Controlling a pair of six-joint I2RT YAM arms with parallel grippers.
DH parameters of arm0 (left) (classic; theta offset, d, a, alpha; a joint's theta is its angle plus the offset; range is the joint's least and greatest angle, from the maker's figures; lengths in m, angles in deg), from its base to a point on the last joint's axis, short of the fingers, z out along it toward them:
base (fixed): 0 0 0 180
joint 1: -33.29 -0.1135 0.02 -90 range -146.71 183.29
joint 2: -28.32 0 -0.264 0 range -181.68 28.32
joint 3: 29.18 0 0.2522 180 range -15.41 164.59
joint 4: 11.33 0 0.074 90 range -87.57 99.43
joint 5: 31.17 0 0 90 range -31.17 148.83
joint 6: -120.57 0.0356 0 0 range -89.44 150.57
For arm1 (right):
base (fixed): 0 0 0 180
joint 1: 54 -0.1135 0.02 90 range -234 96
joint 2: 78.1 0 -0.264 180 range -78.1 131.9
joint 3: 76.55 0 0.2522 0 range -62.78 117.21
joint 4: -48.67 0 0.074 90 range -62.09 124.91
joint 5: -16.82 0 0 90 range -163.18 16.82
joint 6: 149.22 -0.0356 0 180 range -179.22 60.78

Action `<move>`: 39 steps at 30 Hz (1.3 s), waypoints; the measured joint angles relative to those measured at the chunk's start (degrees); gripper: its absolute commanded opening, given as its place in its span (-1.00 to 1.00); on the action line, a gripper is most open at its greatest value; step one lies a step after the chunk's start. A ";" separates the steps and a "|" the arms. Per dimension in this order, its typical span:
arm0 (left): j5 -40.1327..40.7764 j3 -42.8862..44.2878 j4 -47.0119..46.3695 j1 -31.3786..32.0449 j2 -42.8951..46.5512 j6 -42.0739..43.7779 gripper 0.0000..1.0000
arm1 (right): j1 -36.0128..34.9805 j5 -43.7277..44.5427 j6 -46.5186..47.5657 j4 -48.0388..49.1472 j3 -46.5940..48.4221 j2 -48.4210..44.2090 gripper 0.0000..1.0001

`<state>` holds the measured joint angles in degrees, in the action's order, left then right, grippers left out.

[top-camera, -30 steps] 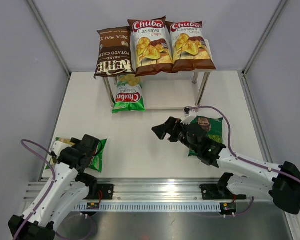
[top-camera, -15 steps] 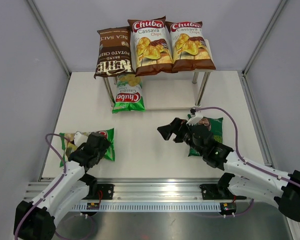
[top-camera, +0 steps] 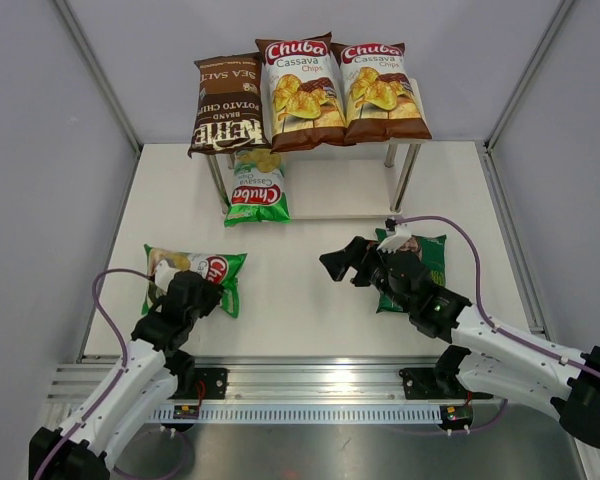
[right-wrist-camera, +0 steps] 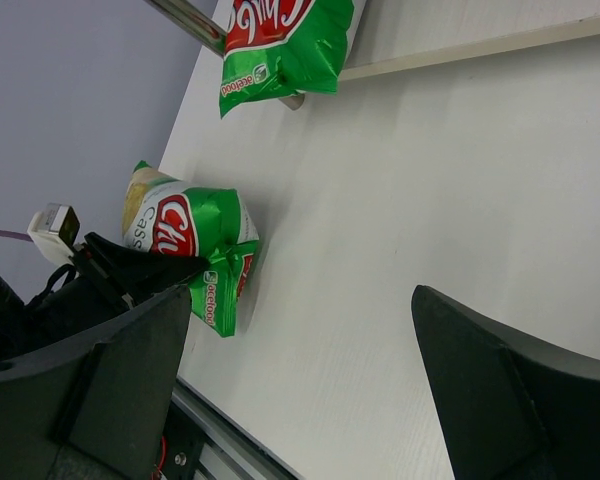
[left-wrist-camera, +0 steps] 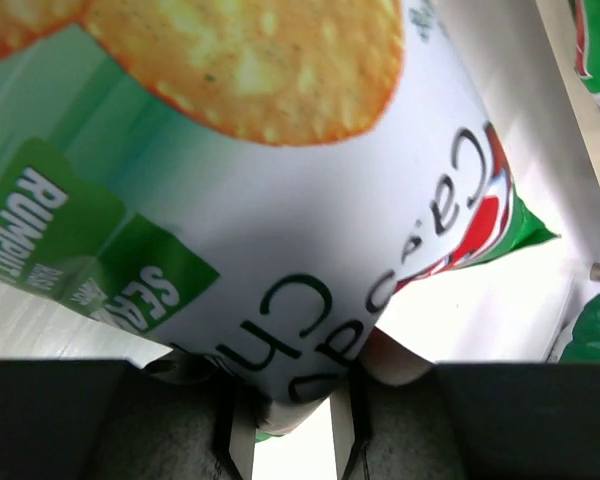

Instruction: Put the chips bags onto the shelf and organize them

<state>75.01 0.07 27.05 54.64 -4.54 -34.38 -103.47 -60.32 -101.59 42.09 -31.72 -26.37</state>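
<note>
Pinching one long edge of a light green bag [top-camera: 185, 266], my left gripper [top-camera: 208, 292] held it well in front of the shelf [top-camera: 345, 190], toward its left. My right gripper [top-camera: 342, 262] hung spread wide, beside the dark green bag [top-camera: 427, 262]. I saw three bags [top-camera: 300, 90] on the shelf's top board and a second green bag [top-camera: 256, 192] on the lower.

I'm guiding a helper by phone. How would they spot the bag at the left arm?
On the white table, look near the front-left corner, far from the shelf. A light green Chuba bag lies flat there, sideways, gripped by the left tool. Its twin, the other light green bag, lies on the shelf's lower board.
</note>
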 measured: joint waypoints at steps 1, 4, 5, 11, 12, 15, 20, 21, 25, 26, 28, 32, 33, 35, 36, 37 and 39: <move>-0.17 0.00 0.85 0.07 1.16 0.70 -0.66 | -0.02 0.00 0.00 0.00 -0.11 0.00 0.99; -1.05 0.02 3.43 0.31 4.87 3.19 -0.69 | 0.00 -0.13 -0.02 0.04 -0.26 0.28 0.99; -1.66 0.15 4.26 0.37 6.03 4.26 -0.76 | 0.00 -0.44 -0.02 0.15 -0.26 0.55 0.99; -8.59 3.10 8.59 0.74 9.94 10.93 -0.91 | 0.13 -6.38 -0.09 2.14 -0.26 3.76 0.99; -10.21 3.61 8.90 0.87 10.51 11.69 -0.94 | 0.15 -8.13 -0.44 3.37 -0.39 4.52 0.99; -15.67 3.98 8.37 1.01 12.11 12.85 -0.97 | 0.20 -14.19 -2.62 11.08 -2.49 7.54 0.99; -23.43 3.91 5.01 2.23 11.93 12.87 -1.00 | -0.98 -21.64 -9.75 25.73 -4.96 21.53 0.99; -24.39 3.85 3.82 2.75 11.72 12.83 -1.00 | -1.73 -21.81 -10.60 27.21 -4.85 24.06 0.99; -26.29 2.95 -0.46 5.38 11.39 12.15 -1.00 | -7.32 -18.73 -13.81 31.56 -4.20 32.17 0.99; -26.34 2.69 -1.27 6.08 11.39 11.96 -1.00 | -8.66 -17.07 -14.16 32.26 -4.04 32.96 0.99; -26.29 2.25 -2.21 7.34 11.34 11.54 -1.00 | -10.43 -14.29 -14.51 33.44 -3.28 33.79 0.99; -25.79 1.07 -3.76 10.16 11.52 10.36 -1.00 | -11.47 -10.73 -14.78 38.45 -2.05 34.95 0.99; -25.66 0.72 -4.11 10.78 11.65 10.05 -1.00 | -11.54 -10.16 -14.86 39.45 -1.77 35.36 0.99; -24.70 -0.17 -5.40 12.61 12.20 9.14 -1.00 | -11.74 -8.85 -14.95 40.39 -1.31 36.24 0.99; -24.30 -0.35 -5.68 13.27 12.31 8.85 -1.00 | -11.78 -8.28 -15.10 40.65 -1.25 36.74 0.99; -23.78 -0.66 -6.38 14.21 12.31 8.35 -1.00 | -11.87 -7.52 -15.19 40.92 -1.20 37.16 0.99; -22.43 -1.20 -7.30 16.76 12.37 7.48 -1.00 | -12.00 -5.95 -15.52 41.05 -0.96 38.21 0.99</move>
<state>52.59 -1.13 19.75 71.40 7.83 -26.91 -115.47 -66.26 -117.11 83.14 -32.68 11.83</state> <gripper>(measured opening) 0.215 0.993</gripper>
